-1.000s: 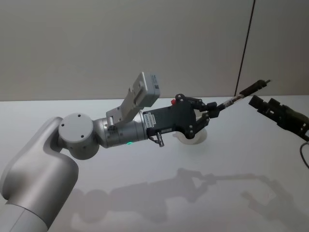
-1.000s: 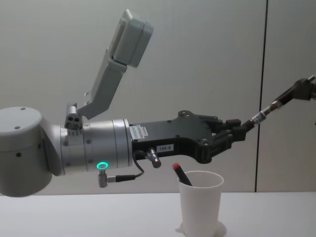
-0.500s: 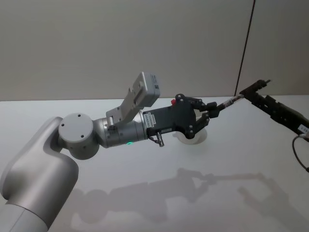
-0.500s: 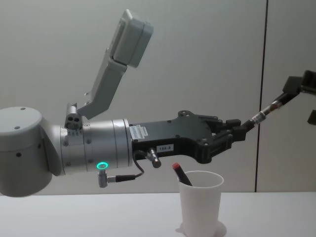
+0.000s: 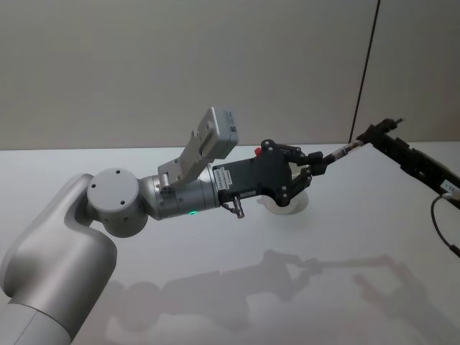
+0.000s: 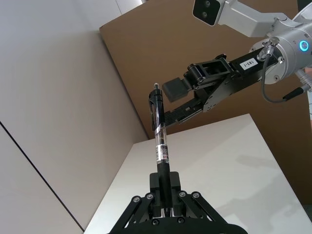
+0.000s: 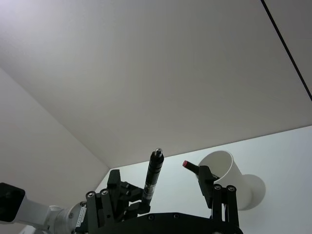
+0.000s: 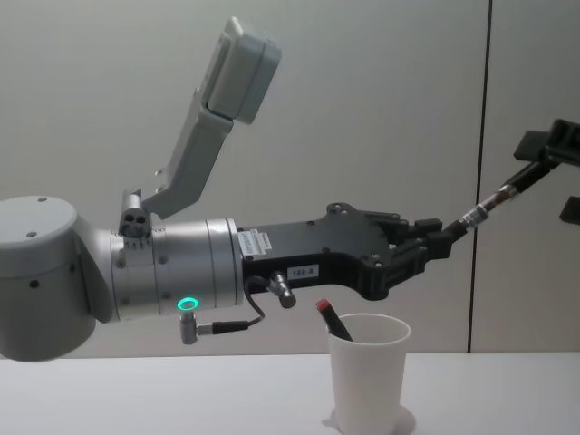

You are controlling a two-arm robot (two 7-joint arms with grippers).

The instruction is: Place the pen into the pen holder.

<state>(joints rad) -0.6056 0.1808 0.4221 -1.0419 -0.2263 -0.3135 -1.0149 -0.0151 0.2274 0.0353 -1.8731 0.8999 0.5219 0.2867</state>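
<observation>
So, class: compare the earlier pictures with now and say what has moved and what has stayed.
The right end effector has closed in on the free end of the pen, its fingers open around it. The left end effector stays shut on the pen above the pen holder.

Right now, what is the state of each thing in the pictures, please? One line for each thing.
pen: in the air, tilted, one end gripped by the left gripper, far end between the right gripper's open fingers.
left gripper: shut on the pen, above the pen holder.
right gripper: open around the pen's far end.
pen holder: upright on the table.
red-tipped pen: leaning inside the pen holder.
</observation>
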